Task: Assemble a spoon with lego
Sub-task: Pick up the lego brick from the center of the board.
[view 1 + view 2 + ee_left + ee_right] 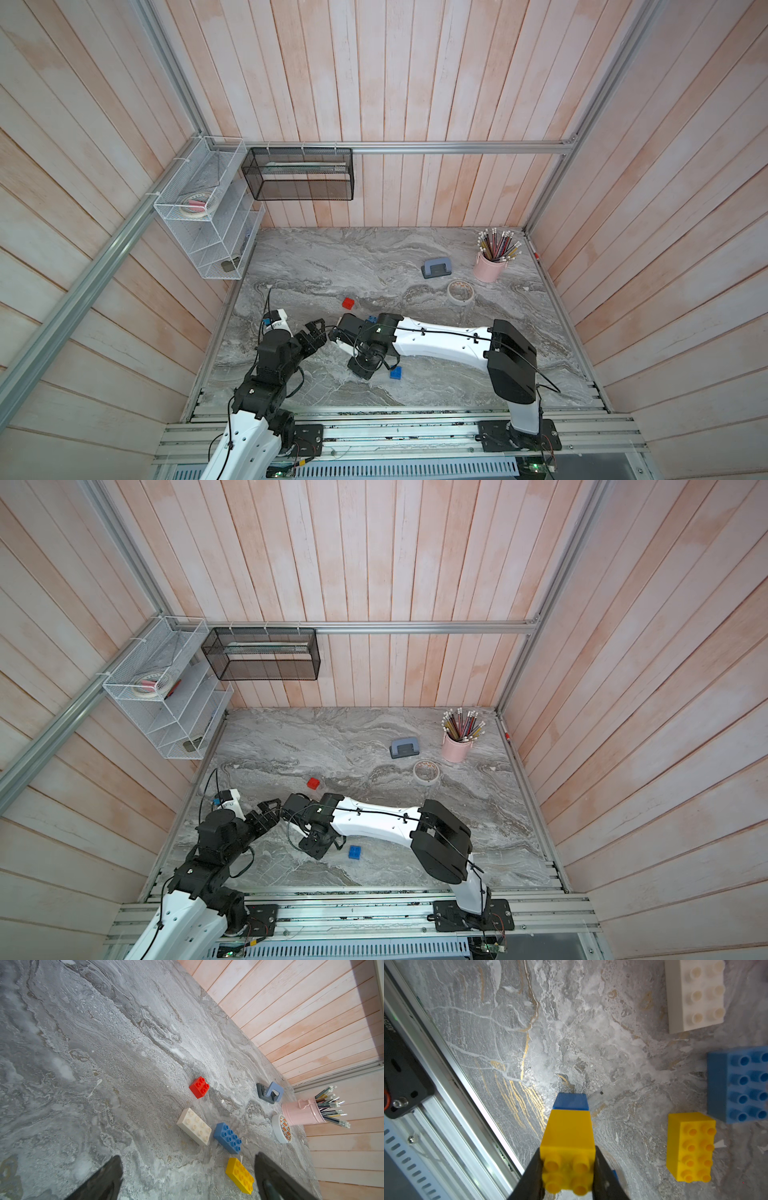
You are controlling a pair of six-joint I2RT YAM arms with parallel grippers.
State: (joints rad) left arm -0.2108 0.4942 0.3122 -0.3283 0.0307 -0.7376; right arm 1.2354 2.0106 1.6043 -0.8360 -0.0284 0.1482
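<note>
Only the right wrist view is showing the right jaws gripping a small yellow plastic brick (568,1136) stacked on a blue brick (570,1101) over the grey marble table (571,1043); the left jaws are standing wide, facing a red square brick (199,1087).

Robot lab cell dressed as office desk: aluminium frame (457,147), plank walls (415,83), marble-look tabletop (332,257). Hole punch (435,269), tape roll (461,301) near pink pencil cup (488,266); mesh organisers (299,187) well apart from cup.

left gripper (187,1156): jaws wide apart | right gripper (568,1167): jaws clamped | grippers near each other
</note>
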